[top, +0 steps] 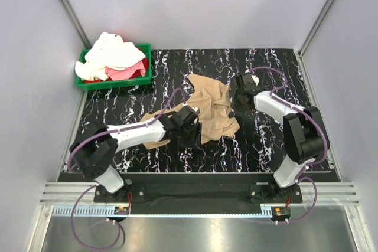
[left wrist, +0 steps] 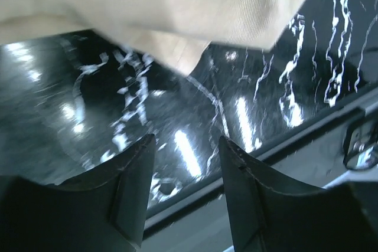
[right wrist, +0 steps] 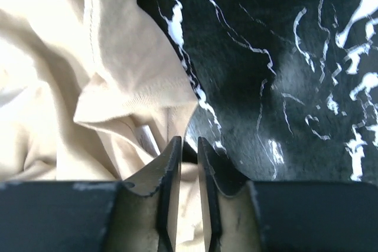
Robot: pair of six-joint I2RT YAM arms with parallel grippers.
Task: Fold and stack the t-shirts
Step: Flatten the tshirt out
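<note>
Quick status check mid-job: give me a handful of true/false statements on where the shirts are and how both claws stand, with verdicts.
1. The tan t-shirt lies neatly folded on the table. False: it is crumpled and unfolded.
2. The cream-white t-shirt and the pink-red t-shirt are in the green bin. True.
3. The left claw is open with nothing between its jaws. True.
4. The right claw has its jaws spread wide. False: they are nearly together at the tan t-shirt's edge, with tan fabric showing in the narrow gap.
5. The green bin sits at the table's far right corner. False: it is at the far left.
</note>
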